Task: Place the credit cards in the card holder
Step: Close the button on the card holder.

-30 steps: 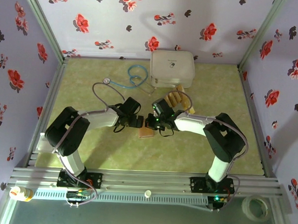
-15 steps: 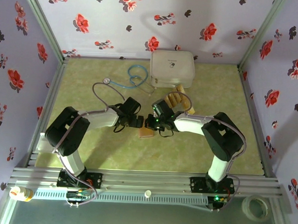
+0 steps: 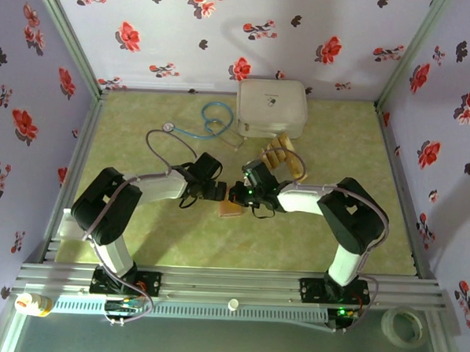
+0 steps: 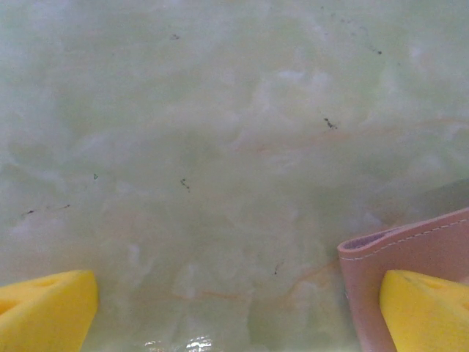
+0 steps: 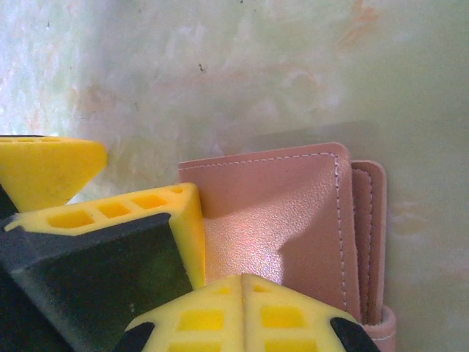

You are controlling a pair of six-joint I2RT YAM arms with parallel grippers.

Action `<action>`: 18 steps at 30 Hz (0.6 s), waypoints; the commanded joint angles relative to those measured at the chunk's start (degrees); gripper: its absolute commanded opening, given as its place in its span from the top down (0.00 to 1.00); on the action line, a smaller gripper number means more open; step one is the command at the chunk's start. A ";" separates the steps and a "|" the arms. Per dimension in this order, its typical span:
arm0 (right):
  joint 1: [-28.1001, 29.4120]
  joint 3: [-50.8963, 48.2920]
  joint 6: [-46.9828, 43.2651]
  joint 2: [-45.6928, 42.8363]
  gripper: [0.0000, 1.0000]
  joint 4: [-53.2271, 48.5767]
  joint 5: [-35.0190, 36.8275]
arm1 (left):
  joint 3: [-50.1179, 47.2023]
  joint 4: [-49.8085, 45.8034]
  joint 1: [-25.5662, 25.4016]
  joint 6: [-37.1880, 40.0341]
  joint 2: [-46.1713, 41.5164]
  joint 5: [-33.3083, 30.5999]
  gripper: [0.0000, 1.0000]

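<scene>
The card holder (image 3: pixel 230 210) lies closed on the green table, reddish-brown with white stitching (image 5: pixel 293 213). My right gripper (image 3: pixel 237 194) is shut, its yellow tips (image 5: pixel 245 312) pressed together just above the holder's cover, with nothing between them. My left gripper (image 3: pixel 217 192) faces it from the left and is open wide (image 4: pixel 234 323). One of its fingers (image 4: pixel 426 309) stands over the holder's edge (image 4: pixel 407 249), the other (image 4: pixel 44 309) over bare table. A slatted wooden rack, golden-yellow, stands behind the right gripper, in front of the white case.
A big white rounded case (image 3: pixel 271 107) stands at the back. A stethoscope (image 3: pixel 210 123) with its tube lies to the left of it. Flowered walls close in the table on three sides. Bare green table (image 3: pixel 161 235) stretches in front of both grippers.
The right wrist has shifted very slightly. The left arm, the card holder and the rack stay where they were, and neither gripper's opening has changed.
</scene>
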 commanded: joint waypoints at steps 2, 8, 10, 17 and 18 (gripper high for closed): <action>-1.32 -5.72 2.60 3.47 1.00 -2.56 3.20 | -2.46 -3.85 -0.53 0.41 5.40 1.43 0.01; -2.11 -8.83 6.15 5.73 1.00 1.13 2.27 | -2.33 -4.06 -0.57 0.42 5.41 1.44 0.01; -2.12 -9.20 6.87 5.80 1.00 3.16 1.12 | -2.26 -4.04 -0.64 0.33 5.30 1.43 0.01; -2.12 -1.83 4.37 0.77 0.74 -2.61 -1.61 | -0.03 -6.10 -0.53 1.71 2.91 1.42 0.01; -2.11 0.23 3.66 -0.33 0.65 -4.28 -2.08 | 0.72 -6.64 -0.39 2.14 2.03 1.39 0.00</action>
